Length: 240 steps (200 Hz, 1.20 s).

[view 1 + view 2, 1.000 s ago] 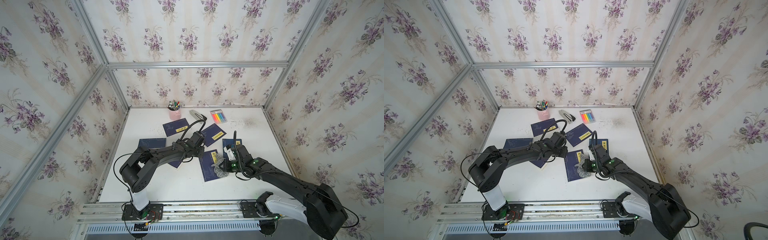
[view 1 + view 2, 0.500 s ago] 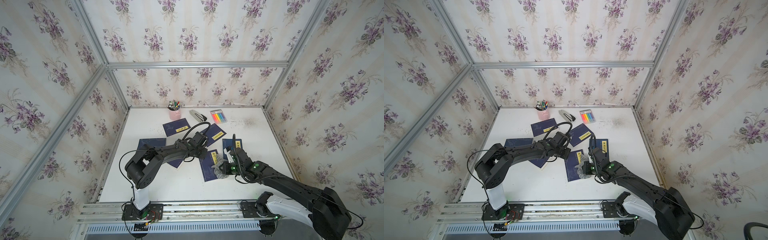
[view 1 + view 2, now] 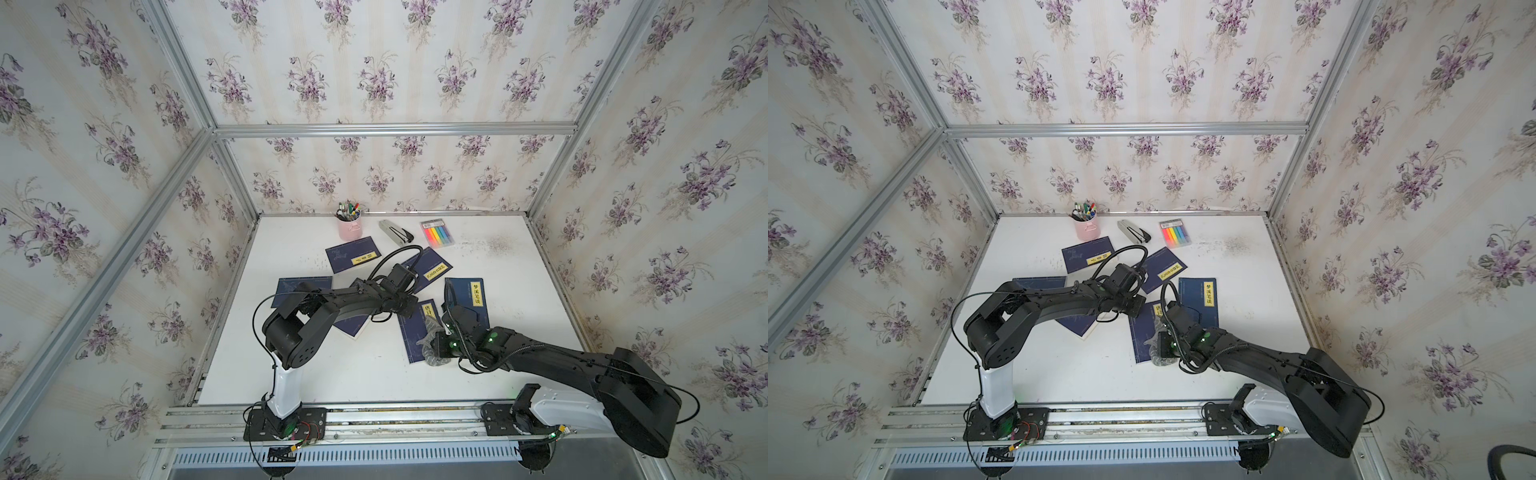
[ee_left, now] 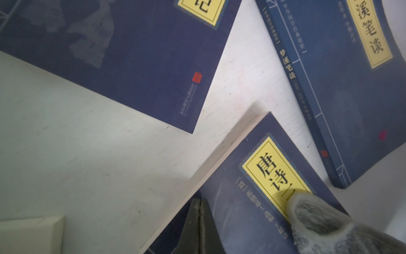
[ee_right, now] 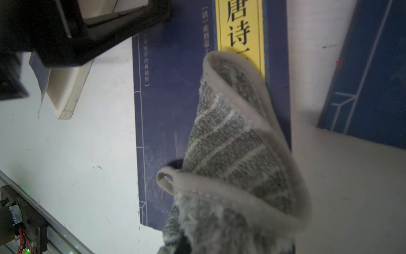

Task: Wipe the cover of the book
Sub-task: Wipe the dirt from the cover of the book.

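Book (image 3: 412,332) lies centre-near on table (image 3: 332,374), long axis near-far. My right gripper (image 3: 436,347) is clamped on cloth (image 3: 431,355) at its near-right part, so bare cover lies far-left of cloth. Left gripper (image 4: 198,211) has fingers together on far-left corner. Second book (image 3: 469,299) sits just right. Open table is near.

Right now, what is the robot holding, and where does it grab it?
The right end effector pinches the cloth by its bunched end. The left end effector is shut on nothing.

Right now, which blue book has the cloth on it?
The book nearest the front rail, the only one with the grey cloth lying on its cover.
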### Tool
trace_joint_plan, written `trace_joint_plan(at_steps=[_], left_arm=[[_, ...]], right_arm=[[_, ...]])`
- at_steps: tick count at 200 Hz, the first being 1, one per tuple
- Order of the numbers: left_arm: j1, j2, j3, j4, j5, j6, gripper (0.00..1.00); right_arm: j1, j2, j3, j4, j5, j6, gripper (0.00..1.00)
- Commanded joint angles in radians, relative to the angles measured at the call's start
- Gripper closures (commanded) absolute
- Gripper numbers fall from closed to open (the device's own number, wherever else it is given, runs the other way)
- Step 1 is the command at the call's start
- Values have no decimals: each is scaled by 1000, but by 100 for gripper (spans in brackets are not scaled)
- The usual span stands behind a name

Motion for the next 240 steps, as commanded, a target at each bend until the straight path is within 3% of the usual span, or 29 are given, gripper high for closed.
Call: trace_joint_plan(at_steps=[1, 38, 62, 117, 148, 194, 240], left_arm=[[5, 14, -42, -78, 13, -26, 100], [6, -8, -72, -88, 20, -22, 100], [5, -26, -86, -104, 13, -16, 92], [7, -61, -119, -122, -6, -8, 92], [6, -42, -123, -123, -19, -5, 100], [13, 10, -105, -111, 10, -23, 100], [28, -3, -134, -102, 0, -28, 100]], right_arm=[[19, 39, 3, 89, -5, 35, 100], [35, 99, -3, 172, -21, 68, 100], [35, 128, -1, 183, -17, 81, 100], [35, 151, 0, 183, 15, 82, 100], [34, 129, -6, 163, 46, 95, 100], [146, 166, 86, 142, 47, 61, 100], [146, 128, -17, 166, 76, 134, 100]])
